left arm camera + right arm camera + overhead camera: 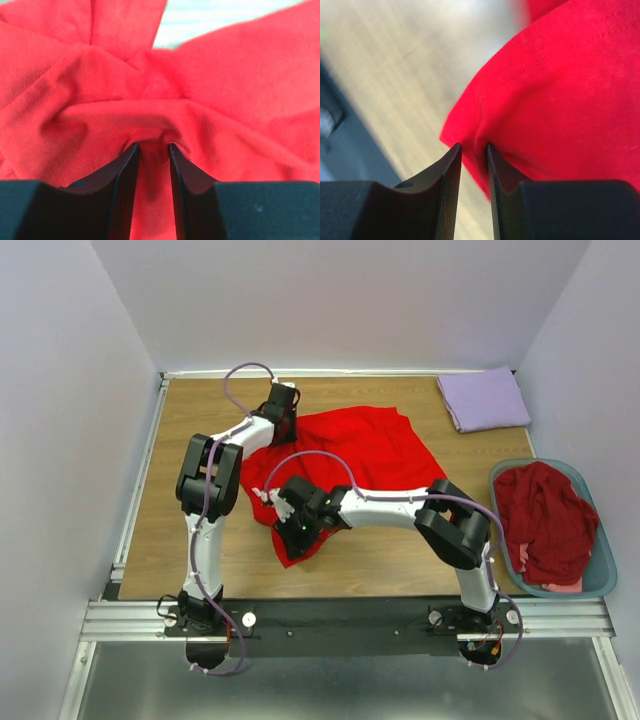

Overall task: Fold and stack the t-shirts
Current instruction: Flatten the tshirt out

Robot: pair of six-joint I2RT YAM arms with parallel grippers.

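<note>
The left gripper [152, 146] pinches the red t-shirt [370, 450] at its far left edge, the right gripper [473, 146] its near left corner.

Red shirt [370, 455] partly hidden by right arm [385, 508]; maroon heap [545, 515] count unclear.

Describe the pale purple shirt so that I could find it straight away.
Start at the wooden table and look to its far right corner, beyond the teal basket of dark red clothes. The lavender t-shirt lies there alone, folded into a neat flat rectangle, unlike the bright red t-shirt sprawled mid-table.
</note>
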